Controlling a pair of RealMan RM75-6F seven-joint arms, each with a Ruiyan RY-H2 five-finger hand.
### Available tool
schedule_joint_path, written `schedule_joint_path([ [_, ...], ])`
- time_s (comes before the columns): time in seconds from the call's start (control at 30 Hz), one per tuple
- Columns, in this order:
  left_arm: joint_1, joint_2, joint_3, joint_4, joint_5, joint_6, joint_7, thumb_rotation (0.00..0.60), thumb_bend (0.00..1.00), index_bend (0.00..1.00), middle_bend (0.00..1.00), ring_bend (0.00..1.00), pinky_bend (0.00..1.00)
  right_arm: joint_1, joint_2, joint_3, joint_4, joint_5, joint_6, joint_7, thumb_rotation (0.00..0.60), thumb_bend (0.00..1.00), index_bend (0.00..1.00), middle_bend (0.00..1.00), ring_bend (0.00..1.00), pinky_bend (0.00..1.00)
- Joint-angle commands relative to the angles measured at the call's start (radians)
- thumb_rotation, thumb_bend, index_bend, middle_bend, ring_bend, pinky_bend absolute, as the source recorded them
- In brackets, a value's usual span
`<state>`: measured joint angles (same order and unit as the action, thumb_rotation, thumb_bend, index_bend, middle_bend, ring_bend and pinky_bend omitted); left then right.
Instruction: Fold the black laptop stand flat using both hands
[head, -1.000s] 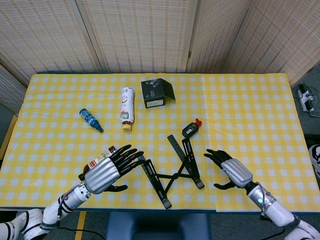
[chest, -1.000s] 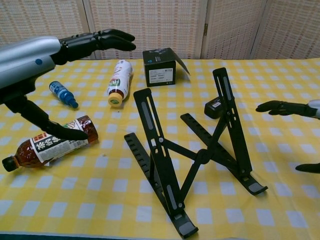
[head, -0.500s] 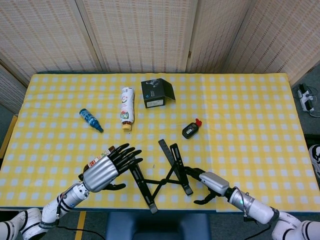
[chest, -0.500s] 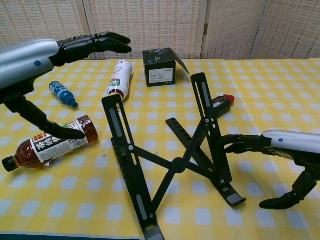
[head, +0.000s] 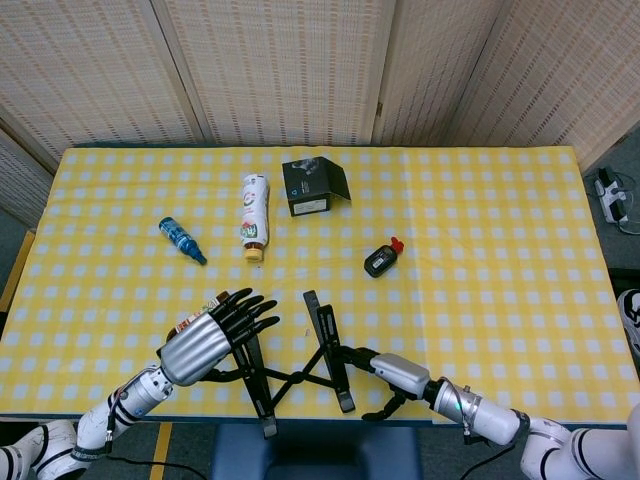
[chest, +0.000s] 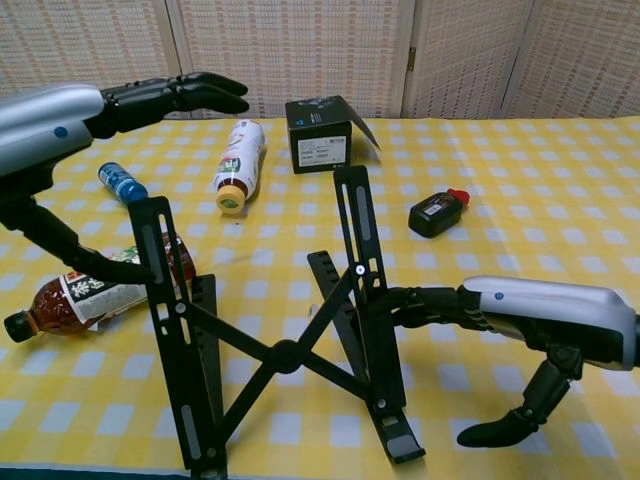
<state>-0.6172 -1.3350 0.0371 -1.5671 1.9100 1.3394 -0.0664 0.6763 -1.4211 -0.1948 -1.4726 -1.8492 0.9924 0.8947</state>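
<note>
Two hands flank the stand (chest: 290, 340) at the table's (head: 480, 220) near edge.
Right hand (chest: 520, 320) presses fingers against its right rail; left hand (head: 205, 340) hovers, fingers spread. The rails stand tilted, still unfolded.

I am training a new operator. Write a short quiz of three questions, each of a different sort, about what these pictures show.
1. True or false: the laptop stand already lies folded flat.
2. Which hand touches the stand? A) left hand B) right hand C) neither
3. Fill in: the white bottle lies between the small blue bottle and the black ____.

Key: 1 false, its arms stand open. 2 B, its fingers reach the right upright. 3 box.
</note>
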Motion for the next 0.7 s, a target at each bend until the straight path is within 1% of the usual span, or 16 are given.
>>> schedule_joint_path([
  [0.03, 0.008, -0.003, 0.011, -0.003, -0.001, -0.01, 0.032, 0.6, 0.15, 0.03, 0.0, 0.0, 0.0, -0.011, 0.016, -0.015, -0.003, 0.009, 0.026, 0.001, 0.6, 0.25, 0.0, 0.0, 0.07, 0.0],
  [0.17, 0.019, -0.018, 0.019, -0.005, -0.015, -0.024, 0.065, 0.6, 0.15, 0.0, 0.0, 0.0, 0.0, -0.04, 0.061, -0.035, -0.016, 0.021, 0.077, -0.02, 0.6, 0.26, 0.0, 0.0, 0.07, 0.0],
  [0.3, 0.023, -0.043, 0.018, 0.006, -0.028, -0.039, 0.099, 0.6, 0.15, 0.0, 0.0, 0.0, 0.0, -0.083, 0.121, -0.038, -0.043, 0.039, 0.158, -0.06, 0.6, 0.25, 0.0, 0.0, 0.07, 0.0],
  [0.5, 0.032, -0.072, 0.008, 0.025, -0.05, -0.055, 0.179, 0.6, 0.15, 0.0, 0.0, 0.0, 0.0, -0.137, 0.2, -0.019, -0.088, 0.073, 0.252, -0.131, 0.6, 0.26, 0.0, 0.0, 0.07, 0.0],
  [0.6, 0.037, -0.082, -0.003, 0.039, -0.059, -0.054, 0.229, 0.6, 0.15, 0.0, 0.0, 0.0, 0.0, -0.154, 0.223, -0.007, -0.102, 0.081, 0.285, -0.151, 0.6, 0.25, 0.0, 0.0, 0.07, 0.0],
  [0.7, 0.04, -0.088, -0.009, 0.045, -0.07, -0.058, 0.25, 0.6, 0.15, 0.0, 0.0, 0.0, 0.0, -0.168, 0.235, 0.003, -0.11, 0.083, 0.308, -0.161, 0.6, 0.25, 0.0, 0.0, 0.07, 0.0],
])
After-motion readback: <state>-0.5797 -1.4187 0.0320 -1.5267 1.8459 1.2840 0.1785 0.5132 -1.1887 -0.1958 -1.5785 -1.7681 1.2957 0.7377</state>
